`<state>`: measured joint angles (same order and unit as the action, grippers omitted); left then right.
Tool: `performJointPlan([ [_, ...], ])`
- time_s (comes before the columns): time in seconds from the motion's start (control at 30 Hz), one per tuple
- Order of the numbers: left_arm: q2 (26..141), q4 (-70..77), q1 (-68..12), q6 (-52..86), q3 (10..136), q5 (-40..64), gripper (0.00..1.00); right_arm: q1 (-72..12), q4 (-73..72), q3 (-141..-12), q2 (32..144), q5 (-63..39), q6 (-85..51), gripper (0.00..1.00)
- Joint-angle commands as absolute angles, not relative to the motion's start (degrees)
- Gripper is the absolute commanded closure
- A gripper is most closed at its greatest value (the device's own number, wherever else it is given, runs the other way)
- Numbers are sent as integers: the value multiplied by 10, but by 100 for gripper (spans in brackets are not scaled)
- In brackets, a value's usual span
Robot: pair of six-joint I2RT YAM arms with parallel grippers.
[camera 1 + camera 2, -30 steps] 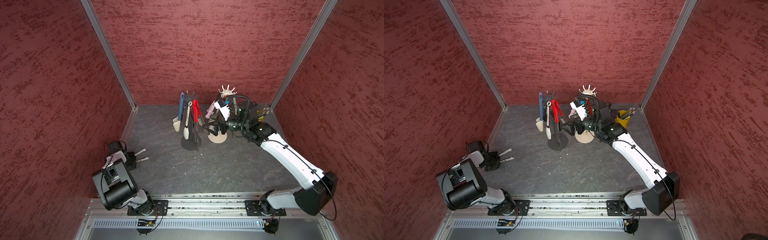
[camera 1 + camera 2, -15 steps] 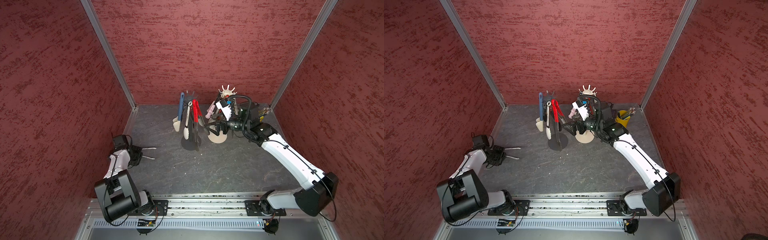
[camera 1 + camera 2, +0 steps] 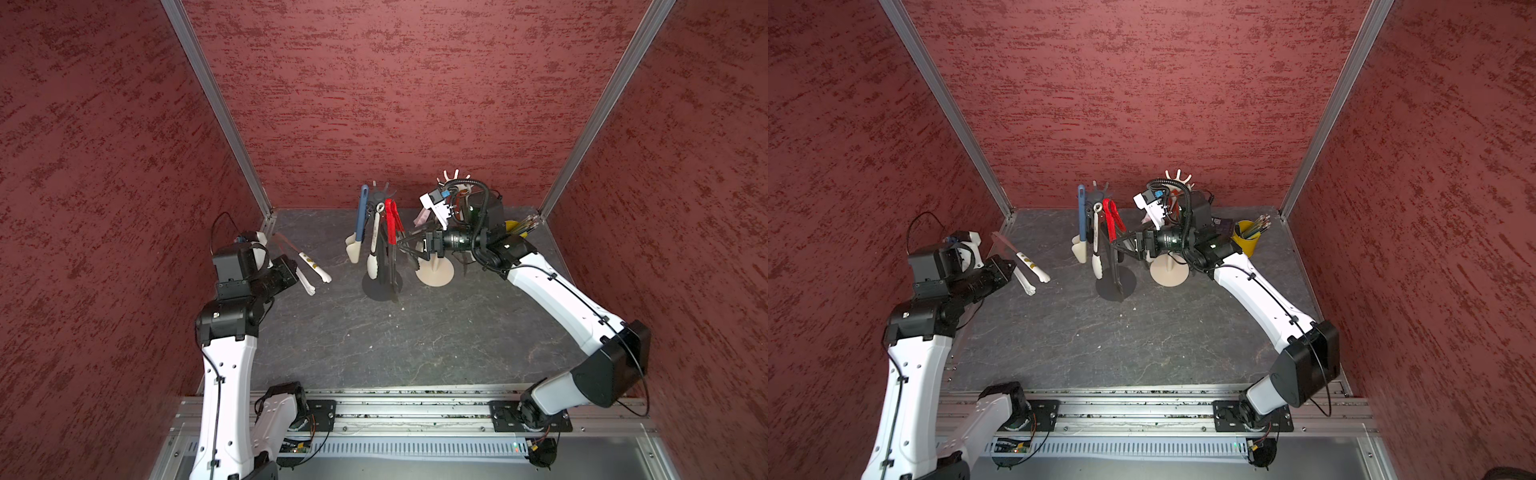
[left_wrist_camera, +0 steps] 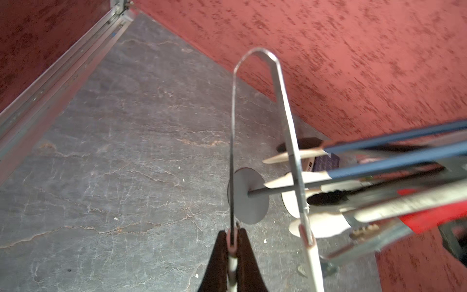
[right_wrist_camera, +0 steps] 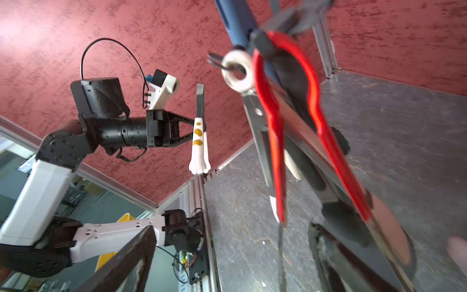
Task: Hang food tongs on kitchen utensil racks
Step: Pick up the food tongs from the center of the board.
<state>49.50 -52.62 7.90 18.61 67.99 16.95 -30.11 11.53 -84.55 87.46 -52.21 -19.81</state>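
Grey, vein-marked worktop (image 3: 415, 340), boxed in by red textured walls (image 3: 374, 83) with aluminium corner posts.

Since a second ago the left arm has risen from low at the front-left corner. Its tongs now hang clear of the worktop.

Left pincer (image 3: 296, 270) is clamped tight on one metal arm of the cream-tipped tongs (image 3: 311, 262). The tips carry yellow spots, the arms are splayed, and the bend points away from the pincer.

Right pincer (image 3: 405, 245) has its jaws spread wide and grips nothing, just beside the dark grey rack (image 3: 380, 286). Red tongs (image 3: 390, 220), blue tongs (image 3: 361, 212) and white tongs (image 3: 374, 249) hang there. The cream-white rack (image 3: 435, 272) is close by the same pincer.
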Motion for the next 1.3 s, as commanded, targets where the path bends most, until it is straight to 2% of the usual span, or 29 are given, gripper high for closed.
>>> performJointPlan([
  [0.0, 488, -590, 40, 125, 717, 131, 100, -325, 57, -877, 882, -575, -246, 5],
  [0.43, 435, -597, -152, 127, 794, 132, 100, -423, -23, -936, 959, -607, -300, 13],
  [0.6, 433, -569, -194, 141, 779, 141, 100, -431, -105, -929, 962, -627, -353, 14],
  [1.1, 474, -495, -297, 150, 758, 89, 100, -445, -139, -929, 986, -640, -365, 20],
  [1.27, 479, -476, -315, 148, 757, 83, 100, -444, -165, -922, 982, -647, -378, 26],
])
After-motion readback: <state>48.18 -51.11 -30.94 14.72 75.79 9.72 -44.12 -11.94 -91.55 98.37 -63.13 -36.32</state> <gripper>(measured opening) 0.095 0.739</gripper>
